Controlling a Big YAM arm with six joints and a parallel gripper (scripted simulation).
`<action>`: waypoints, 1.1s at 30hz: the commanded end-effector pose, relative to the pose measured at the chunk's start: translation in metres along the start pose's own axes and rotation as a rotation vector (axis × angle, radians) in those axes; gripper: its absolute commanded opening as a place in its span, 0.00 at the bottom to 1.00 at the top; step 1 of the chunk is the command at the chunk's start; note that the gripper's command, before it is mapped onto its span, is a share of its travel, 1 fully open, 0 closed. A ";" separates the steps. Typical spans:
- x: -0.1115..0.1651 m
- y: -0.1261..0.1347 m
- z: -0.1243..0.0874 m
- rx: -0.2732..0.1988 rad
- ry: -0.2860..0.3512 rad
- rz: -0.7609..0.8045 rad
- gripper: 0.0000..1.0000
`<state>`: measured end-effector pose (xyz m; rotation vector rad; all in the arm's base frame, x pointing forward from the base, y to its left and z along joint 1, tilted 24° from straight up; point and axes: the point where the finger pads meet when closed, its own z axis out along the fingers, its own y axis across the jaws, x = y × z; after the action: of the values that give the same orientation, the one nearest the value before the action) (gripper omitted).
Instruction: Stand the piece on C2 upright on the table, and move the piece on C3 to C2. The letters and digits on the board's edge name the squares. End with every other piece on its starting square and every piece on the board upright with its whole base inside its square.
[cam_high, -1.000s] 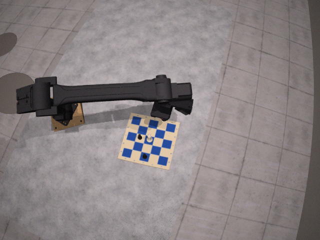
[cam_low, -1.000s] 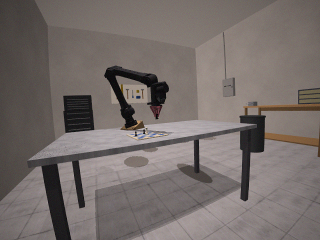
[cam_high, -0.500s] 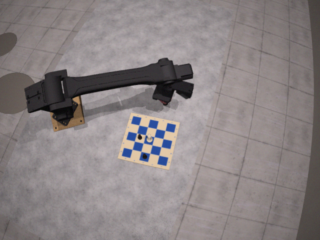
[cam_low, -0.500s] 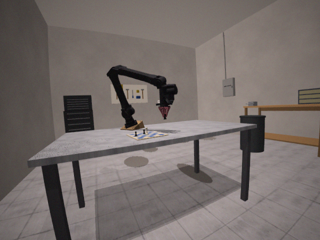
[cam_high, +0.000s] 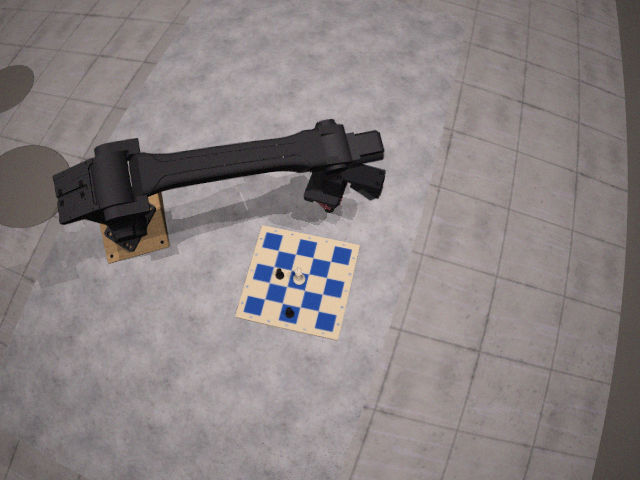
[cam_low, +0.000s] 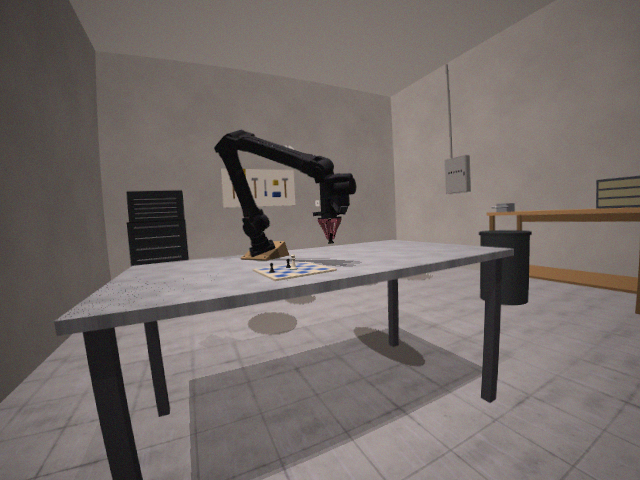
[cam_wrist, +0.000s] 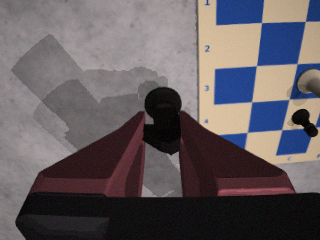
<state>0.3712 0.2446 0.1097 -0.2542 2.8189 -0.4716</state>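
My gripper (cam_wrist: 161, 120) is shut on a black chess piece (cam_wrist: 162, 120) with a round base, held between the dark red fingers. In the wrist view it hangs above the bare table beside the board's numbered edge, off the board. The side view shows the gripper (cam_low: 329, 233) well above the table top. From above, the wrist hides most of the gripper (cam_high: 325, 204). The blue and cream board (cam_high: 295, 285) carries an upright white piece (cam_high: 298, 276), with a black piece (cam_high: 279, 274) on the square beside it. The white piece also shows in the wrist view (cam_wrist: 308, 82).
Another black piece (cam_high: 290, 312) stands near the board's front edge. The arm's base sits on a wooden plate (cam_high: 135, 232) left of the board. The arm's shadow falls on the table behind the board.
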 end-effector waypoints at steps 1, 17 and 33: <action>-0.007 -0.004 0.018 0.002 0.000 0.006 0.00; -0.006 -0.005 0.078 0.002 0.002 0.006 0.00; -0.019 -0.006 0.071 -0.013 -0.028 0.022 0.00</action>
<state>0.3898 0.2154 0.0343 -0.2577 2.8394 -0.4901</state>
